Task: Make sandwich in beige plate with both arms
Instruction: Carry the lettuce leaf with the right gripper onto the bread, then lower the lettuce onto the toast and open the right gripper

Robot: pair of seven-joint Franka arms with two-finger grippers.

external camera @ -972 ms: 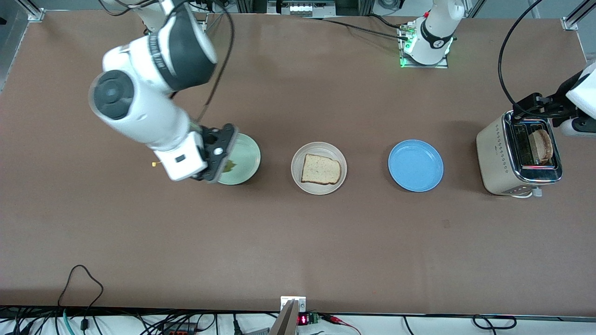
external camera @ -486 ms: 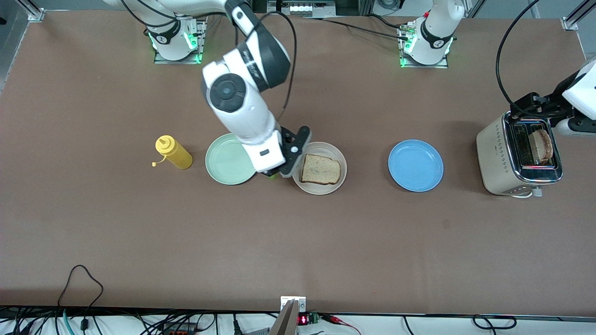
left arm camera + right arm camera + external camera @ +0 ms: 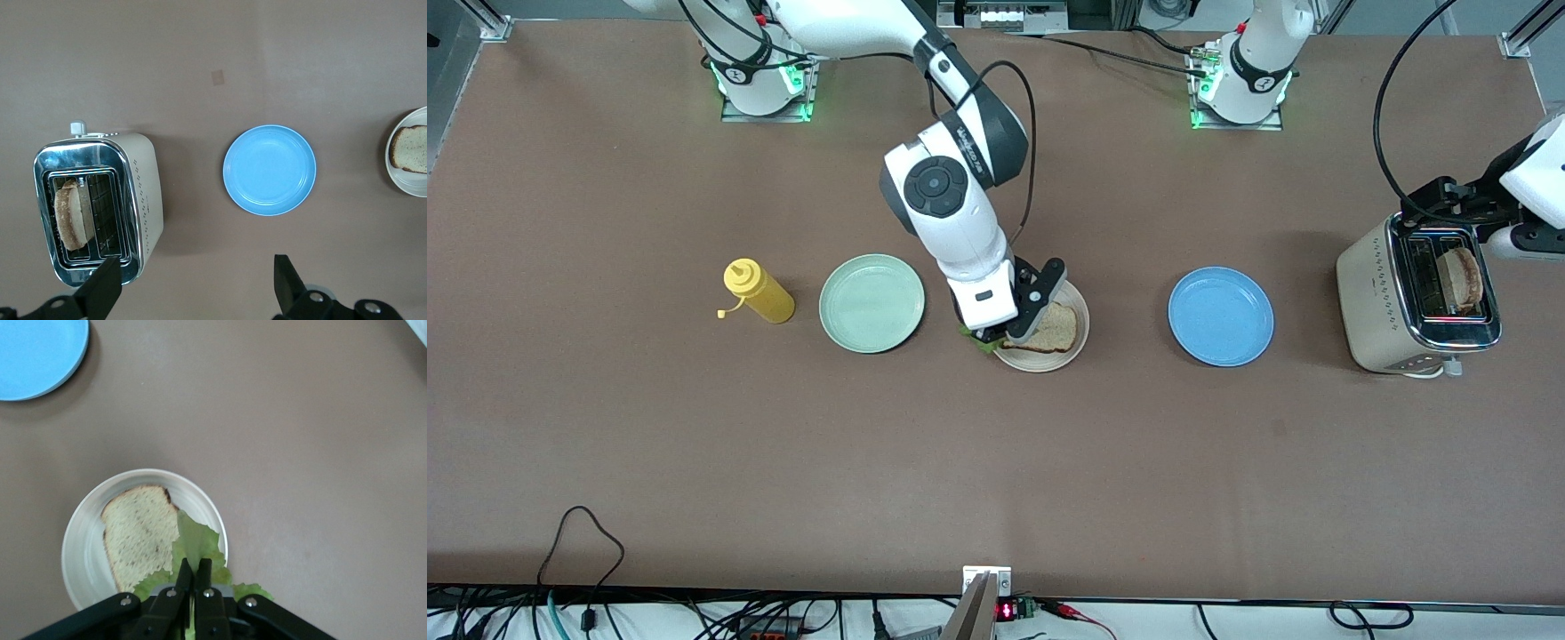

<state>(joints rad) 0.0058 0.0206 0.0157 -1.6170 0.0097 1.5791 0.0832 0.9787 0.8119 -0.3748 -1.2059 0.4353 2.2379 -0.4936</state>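
Lettuce leaf (image 3: pixel 195 547), green and ruffled, is pinched in my right fingers (image 3: pixel 185 577), which are clenched tight on it. My right gripper (image 3: pixel 996 339) hangs over the edge of the beige plate (image 3: pixel 1080 313) that faces the right arm's end of the table (image 3: pixel 996 462), and the leaf droops in the air above the rim there and above the corner of the bread slice (image 3: pixel 1049 327) lying flat in the plate. In the right wrist view the slice (image 3: pixel 140 537) is a single one, light brown with a darker crust, and nothing is on it yet.

All the dishes stand in one row across the table. Beside the beige plate toward the right arm's end is a mint-green plate (image 3: pixel 871 303), and next to that a yellow squeeze bottle (image 3: pixel 758 292) lying tilted. Toward the left arm's end, well apart from the beige plate, is a blue plate (image 3: pixel 1220 316), and past it a cream toaster (image 3: pixel 1376 302) with a second bread slice (image 3: pixel 1464 277) standing upright in one slot.

My left gripper (image 3: pixel 197 288) waits above the table near the toaster and the blue plate, its fingers (image 3: pixel 283 280) spread wide and holding nothing.
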